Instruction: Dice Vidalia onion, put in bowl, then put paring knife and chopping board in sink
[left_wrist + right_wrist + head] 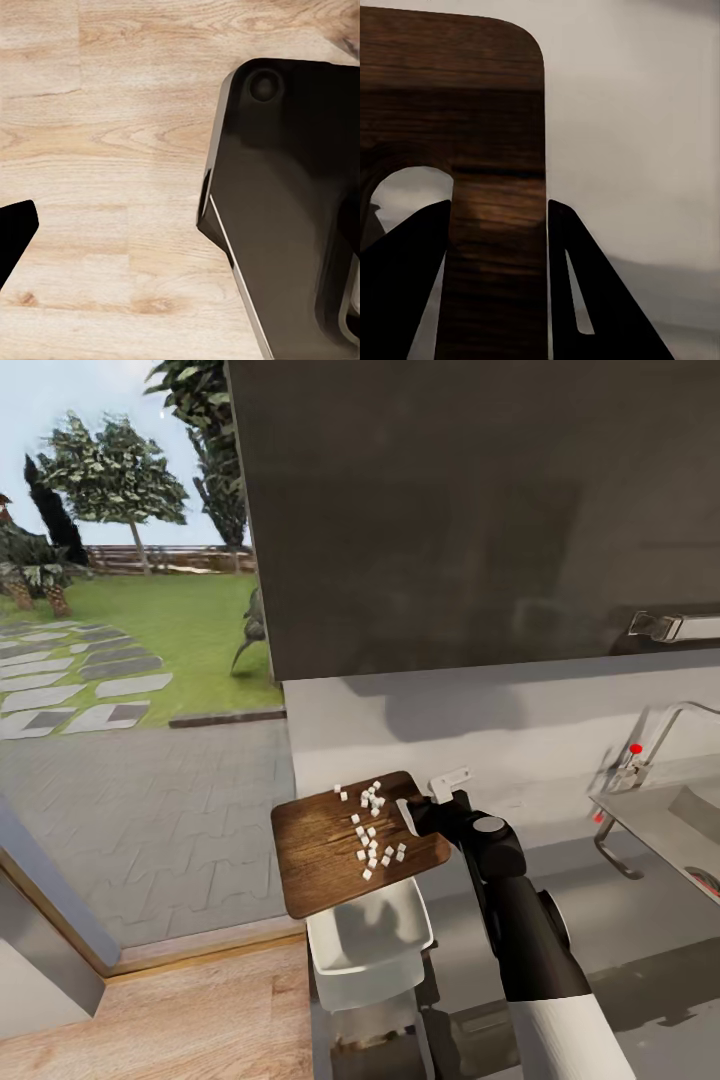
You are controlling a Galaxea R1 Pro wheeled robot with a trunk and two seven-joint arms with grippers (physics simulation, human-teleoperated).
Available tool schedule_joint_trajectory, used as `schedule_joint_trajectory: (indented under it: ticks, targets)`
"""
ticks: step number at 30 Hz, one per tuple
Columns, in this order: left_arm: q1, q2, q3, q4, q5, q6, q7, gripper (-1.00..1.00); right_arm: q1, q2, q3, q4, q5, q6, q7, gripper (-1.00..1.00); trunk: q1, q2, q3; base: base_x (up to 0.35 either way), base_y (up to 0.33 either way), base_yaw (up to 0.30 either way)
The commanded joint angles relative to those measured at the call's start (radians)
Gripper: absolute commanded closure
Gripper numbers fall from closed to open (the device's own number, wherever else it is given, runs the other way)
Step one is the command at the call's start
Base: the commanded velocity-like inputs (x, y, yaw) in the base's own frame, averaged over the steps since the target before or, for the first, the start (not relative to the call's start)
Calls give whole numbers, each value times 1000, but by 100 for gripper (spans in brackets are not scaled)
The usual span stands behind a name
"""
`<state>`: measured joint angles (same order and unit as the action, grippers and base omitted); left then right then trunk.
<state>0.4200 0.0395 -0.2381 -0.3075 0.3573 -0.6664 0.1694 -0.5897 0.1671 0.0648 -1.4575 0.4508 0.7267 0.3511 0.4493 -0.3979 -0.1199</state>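
The grey countertop [560,860] is running from the middle of the head view out toward 3 o'clock. The white bowl [368,945] is sitting right on it near the left edge, at about 6 o'clock. The steel sink [680,825] is lying set into the countertop at 3 o'clock, well apart from the bowl. The light wood floor [180,1010] is showing at 7 o'clock, below the countertop.

The right gripper's [498,247] two dark fingers [405,285] clamp the chopping board [472,90] beside its oval handle slot [409,195], against pale grey background.
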Motion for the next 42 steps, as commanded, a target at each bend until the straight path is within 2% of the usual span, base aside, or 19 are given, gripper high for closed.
schedule_joint_trajectory:
  ticks: [1,20,32,37,39,42]
  targets:
    - [0,1,-9,-2,4,-1,8,-100,-1,0,0,-1,9,4,8,100,1,-2,-2,0,0,0]
    - [0,1,-8,-2,4,-1,7,-100,-1,0,1,0,6,-22,5,100,1,-2,-2,0,29,0]
    - [0,1,-8,-2,4,-1,7,-100,-1,0,-1,10,5,-96,5,100,1,-2,-2,0,0,0]
    - [0,1,-9,-2,4,-1,7,-100,-1,0,-5,61,5,-157,4,100,1,-2,-2,0,0,0]
    - [0,1,-9,-2,4,-1,7,-100,-1,1,-19,70,5,-165,4,100,1,-2,-2,0,0,0]
    - [0,1,-9,-2,4,-1,7,-100,-1,6,-68,73,4,-168,5,100,1,-2,-2,0,0,0]
